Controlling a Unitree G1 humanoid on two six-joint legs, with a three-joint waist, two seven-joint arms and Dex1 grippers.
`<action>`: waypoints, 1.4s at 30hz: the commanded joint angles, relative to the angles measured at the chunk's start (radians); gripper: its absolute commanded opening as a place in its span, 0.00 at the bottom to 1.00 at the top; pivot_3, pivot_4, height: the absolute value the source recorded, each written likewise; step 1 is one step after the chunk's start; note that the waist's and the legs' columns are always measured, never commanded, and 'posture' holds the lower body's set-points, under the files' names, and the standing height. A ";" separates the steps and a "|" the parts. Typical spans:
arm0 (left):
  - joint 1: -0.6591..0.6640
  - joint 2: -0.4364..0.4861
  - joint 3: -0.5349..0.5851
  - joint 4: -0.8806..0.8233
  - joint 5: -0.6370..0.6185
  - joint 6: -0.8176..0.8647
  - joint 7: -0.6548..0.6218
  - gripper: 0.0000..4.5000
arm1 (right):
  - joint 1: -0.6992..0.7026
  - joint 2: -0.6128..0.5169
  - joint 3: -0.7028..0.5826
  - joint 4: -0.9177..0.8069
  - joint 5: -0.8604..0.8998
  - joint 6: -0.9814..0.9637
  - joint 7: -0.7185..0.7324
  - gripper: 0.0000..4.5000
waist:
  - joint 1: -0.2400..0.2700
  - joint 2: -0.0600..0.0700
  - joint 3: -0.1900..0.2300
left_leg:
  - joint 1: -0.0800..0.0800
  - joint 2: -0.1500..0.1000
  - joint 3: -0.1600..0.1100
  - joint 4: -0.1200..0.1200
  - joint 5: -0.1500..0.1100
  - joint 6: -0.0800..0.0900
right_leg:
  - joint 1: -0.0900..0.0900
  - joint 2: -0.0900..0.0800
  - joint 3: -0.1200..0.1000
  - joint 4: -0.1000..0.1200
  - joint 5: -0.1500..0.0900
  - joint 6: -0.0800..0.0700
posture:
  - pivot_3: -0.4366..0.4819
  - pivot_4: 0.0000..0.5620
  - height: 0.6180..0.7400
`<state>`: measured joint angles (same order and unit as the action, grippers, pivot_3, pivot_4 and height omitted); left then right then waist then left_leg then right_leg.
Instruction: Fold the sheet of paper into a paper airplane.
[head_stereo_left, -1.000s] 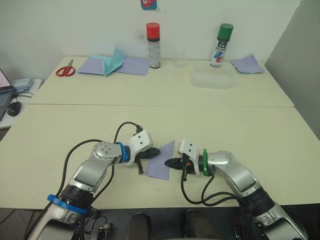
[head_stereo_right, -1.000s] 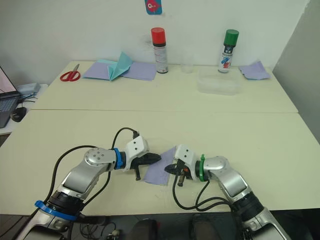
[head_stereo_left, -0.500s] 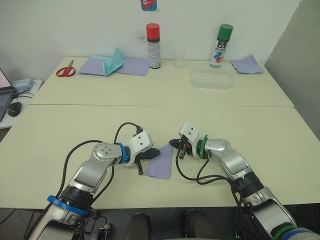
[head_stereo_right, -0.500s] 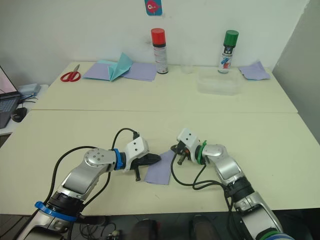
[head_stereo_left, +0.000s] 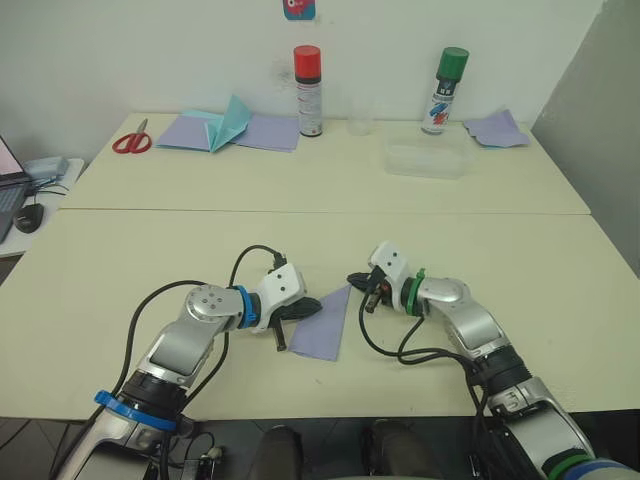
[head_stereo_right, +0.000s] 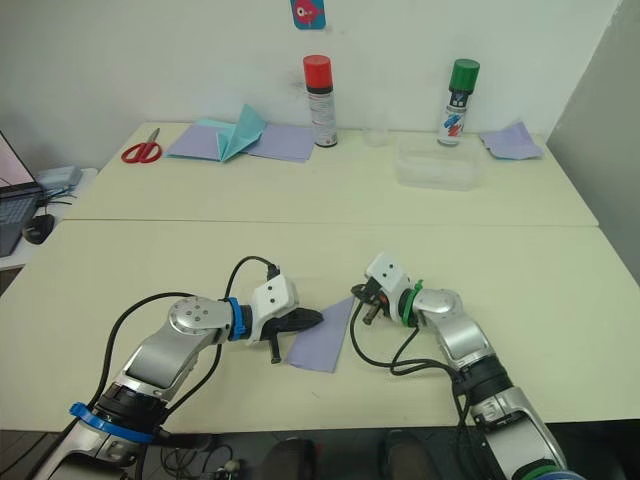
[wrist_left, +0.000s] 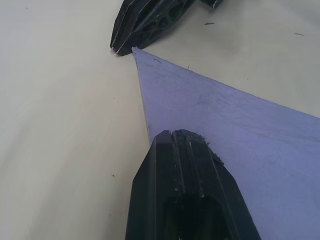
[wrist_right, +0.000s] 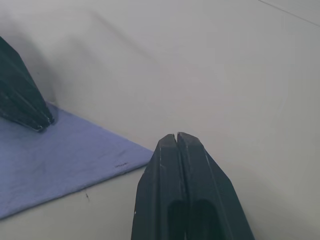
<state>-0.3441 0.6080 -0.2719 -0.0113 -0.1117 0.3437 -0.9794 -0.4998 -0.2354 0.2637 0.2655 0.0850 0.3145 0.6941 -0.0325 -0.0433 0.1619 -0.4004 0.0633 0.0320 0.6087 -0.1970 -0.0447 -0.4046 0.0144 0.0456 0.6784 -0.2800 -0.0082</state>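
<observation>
My left claw (head_stereo_left: 308, 308) is clenched, tip pressing on the left edge of the paper (head_stereo_left: 326, 325), which lies flat near the worktop's (head_stereo_left: 120, 260) front edge. My right claw (head_stereo_left: 354, 281) is clenched empty, just beside the paper's far corner.

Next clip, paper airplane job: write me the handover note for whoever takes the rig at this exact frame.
Left pincer: shut, tips pressing down on the sheet of paper near its left edge.
Right pincer: shut, empty, just off the sheet's far pointed corner.
The sheet lies flat on the near table between the two pincers, folded into a narrow shape tapering to a point.
Done: at least one fold, judging by that shape.
Left: the remaining folds; it is not yet an airplane.
</observation>
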 joint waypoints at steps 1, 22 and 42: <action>0.033 0.012 -0.038 0.037 0.037 0.031 -0.005 0.00 | -0.011 0.021 -0.067 -0.013 0.031 -0.044 -0.040 0.00 | 0.000 0.001 0.001 | 0.000 0.000 0.000 0.000 0.000 0.000 | 0.000 0.000 0.000 0.000 0.000 0.000 | 0.48 0.27 1.00; 0.027 0.014 -0.047 0.045 0.049 0.022 0.004 0.00 | 0.084 -0.038 0.036 -0.153 0.017 0.095 0.063 0.00 | 0.000 0.002 0.001 | 0.001 0.000 -0.001 0.001 0.000 0.000 | 0.000 0.000 -0.001 0.000 0.000 0.000 | 0.48 0.27 1.00; 0.016 0.008 -0.050 0.067 0.053 0.009 0.005 0.00 | 0.074 -0.025 -0.005 -0.161 0.060 0.044 0.077 0.00 | 0.001 0.002 0.001 | 0.000 0.000 0.000 0.001 0.000 0.000 | 0.000 0.000 0.000 0.000 0.000 0.001 | 0.48 0.27 1.00</action>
<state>-0.3546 0.6110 -0.2798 0.0013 -0.1065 0.3328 -0.9742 -0.4235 -0.2548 0.2598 0.1509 0.1307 0.3596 0.7508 -0.0319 -0.0414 0.1631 -0.4002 0.0631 0.0319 0.6093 -0.1969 -0.0447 -0.4046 0.0148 0.0453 0.6787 -0.2797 -0.0077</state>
